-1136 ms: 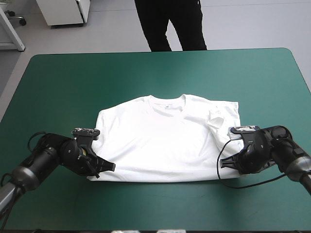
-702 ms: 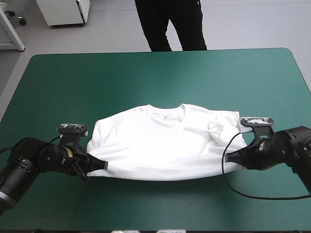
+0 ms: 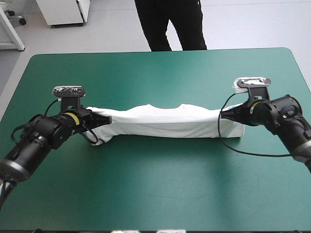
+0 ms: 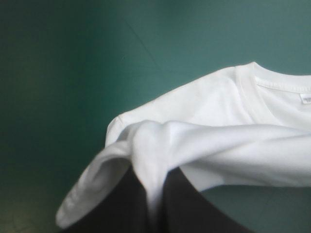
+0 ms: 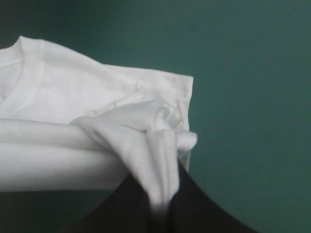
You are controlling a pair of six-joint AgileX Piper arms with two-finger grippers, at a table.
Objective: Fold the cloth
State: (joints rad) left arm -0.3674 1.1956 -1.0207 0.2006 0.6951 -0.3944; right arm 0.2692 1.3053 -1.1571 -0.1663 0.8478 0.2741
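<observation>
The white T-shirt (image 3: 165,120) hangs stretched in a long band across the middle of the teal-green table, its hem side lifted over the collar part lying beneath. My left gripper (image 3: 106,119) is shut on the T-shirt at its left end; in the left wrist view the T-shirt (image 4: 218,126) is bunched in my left gripper (image 4: 153,204), with the collar ahead. My right gripper (image 3: 224,112) is shut on the T-shirt at its right end. In the right wrist view a wad of T-shirt (image 5: 146,136) runs into my right gripper (image 5: 160,204), above the sleeve.
Bare teal-green cover (image 3: 160,184) spreads wide in front of the T-shirt and behind it toward the far edge. Only the table top lies under both arms.
Both grippers have lifted the near hem off the table and carried it away from the front edge, over the shirt. The flat spread shirt is now a narrow hanging band.
</observation>
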